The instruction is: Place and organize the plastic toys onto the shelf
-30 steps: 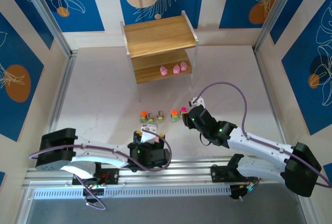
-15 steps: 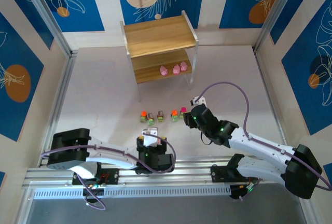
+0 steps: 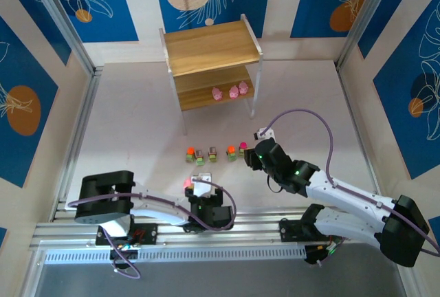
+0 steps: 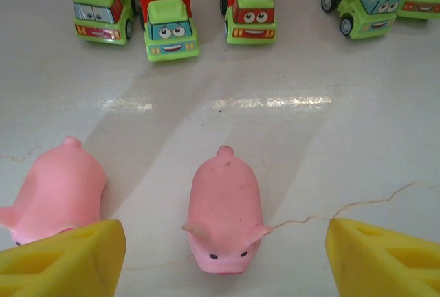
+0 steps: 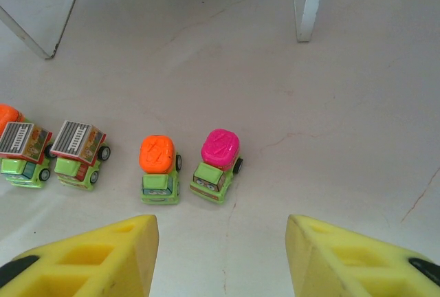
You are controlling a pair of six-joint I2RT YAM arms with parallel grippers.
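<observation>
The left end effector (image 4: 225,262), yellow foam pads (image 4: 62,259) spread wide, straddles a small pink plastic pig (image 4: 223,218) on the desk (image 4: 309,139), apparently aligned to grasp it for the two-tier wooden shelf (image 3: 213,53) well ahead, while the right end effector (image 5: 221,256), likewise released, hangs at the right end of the row of green plastic toy trucks (image 5: 159,170).

Pink pigs (image 4: 223,218), green trucks (image 5: 159,171), light wooden shelf (image 3: 210,46)

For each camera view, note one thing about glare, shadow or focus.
Left wrist: a white glare streak on the table just this side of the trucks; the middle pig is sharp, the yellow pads at the bottom corners softer. Right wrist: soft, even light, no hard glare around the pink-topped truck. Top external: the shelf is evenly lit and sharp.
</observation>
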